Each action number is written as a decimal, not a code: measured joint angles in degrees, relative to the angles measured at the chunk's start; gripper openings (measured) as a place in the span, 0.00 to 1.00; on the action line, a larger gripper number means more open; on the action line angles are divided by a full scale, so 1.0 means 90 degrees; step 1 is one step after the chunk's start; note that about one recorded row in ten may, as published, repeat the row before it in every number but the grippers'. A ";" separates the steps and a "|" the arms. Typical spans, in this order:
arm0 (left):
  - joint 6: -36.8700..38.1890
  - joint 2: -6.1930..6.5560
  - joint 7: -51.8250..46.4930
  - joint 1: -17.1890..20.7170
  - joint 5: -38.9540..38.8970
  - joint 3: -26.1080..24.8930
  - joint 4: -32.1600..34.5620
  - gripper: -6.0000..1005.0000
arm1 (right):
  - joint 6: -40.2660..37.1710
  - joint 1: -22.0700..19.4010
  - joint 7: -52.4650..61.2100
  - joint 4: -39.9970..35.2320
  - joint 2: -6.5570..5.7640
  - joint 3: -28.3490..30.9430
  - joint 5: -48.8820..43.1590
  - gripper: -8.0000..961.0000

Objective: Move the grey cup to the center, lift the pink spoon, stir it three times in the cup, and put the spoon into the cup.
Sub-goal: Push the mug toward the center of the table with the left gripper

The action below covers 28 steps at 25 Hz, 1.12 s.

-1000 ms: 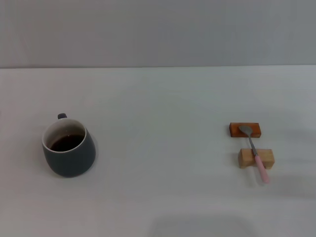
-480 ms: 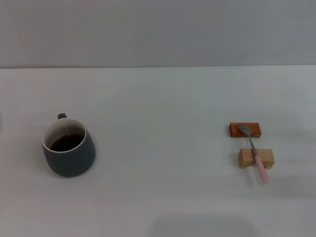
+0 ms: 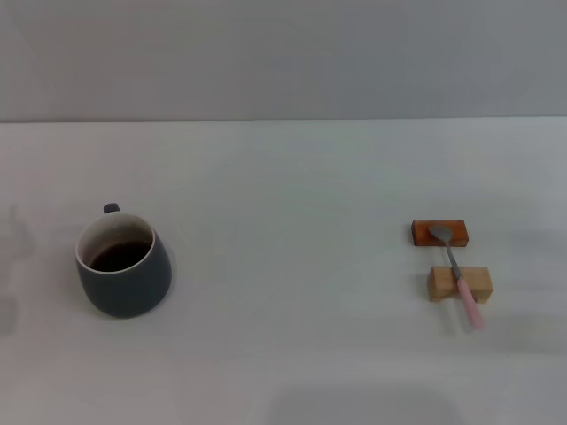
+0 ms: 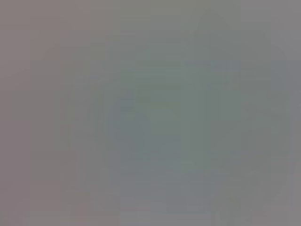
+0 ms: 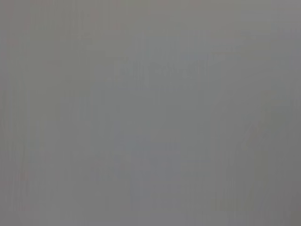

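Grey cup [image 3: 122, 266] upright, dark liquid [image 3: 119, 256] inside

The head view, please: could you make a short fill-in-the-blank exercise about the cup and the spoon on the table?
1. The grey cup stands on the robot's ____ side of the white table.
2. The pink spoon lies across two small wooden ____.
3. The spoon's metal bowl rests on the reddish-brown block, and its handle crosses the ____ block.
4. The cup holds a dark ____ liquid.

Missing words: left; blocks; pale; brown
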 joint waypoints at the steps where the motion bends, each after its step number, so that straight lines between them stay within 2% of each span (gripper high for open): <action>1: 0.0098 0.0008 0.0003 0.0060 -0.0001 0.0311 0.0014 0.24 | 0.0000 0.0000 0.0000 0.0000 0.0000 0.0000 0.0000 0.77; 5: 0.0338 0.0019 0.0067 0.0190 0.0000 0.0903 0.0020 0.05 | 0.0000 0.0000 0.0000 0.0026 -0.0004 0.0001 0.0000 0.77; 12: 0.0355 0.0030 0.0076 0.0323 -0.0004 0.1589 -0.0037 0.02 | 0.0000 0.0000 -0.0002 0.0036 -0.0005 0.0001 0.0000 0.77; 16: 0.0335 0.0031 0.0076 0.0343 0.0011 0.1693 -0.0049 0.00 | 0.0001 -0.0004 -0.0015 0.0057 -0.0011 0.0001 0.0000 0.77; 22: 0.0316 -0.0006 0.0077 0.0354 0.0672 0.1732 -0.0065 0.00 | 0.0000 -0.0008 -0.0032 0.0086 -0.0014 0.0008 0.0000 0.77; 28: 0.0270 -0.0024 0.0017 0.0315 0.0907 0.1858 -0.0041 0.01 | 0.0000 -0.0001 -0.0044 0.0102 -0.0014 0.0031 0.0000 0.77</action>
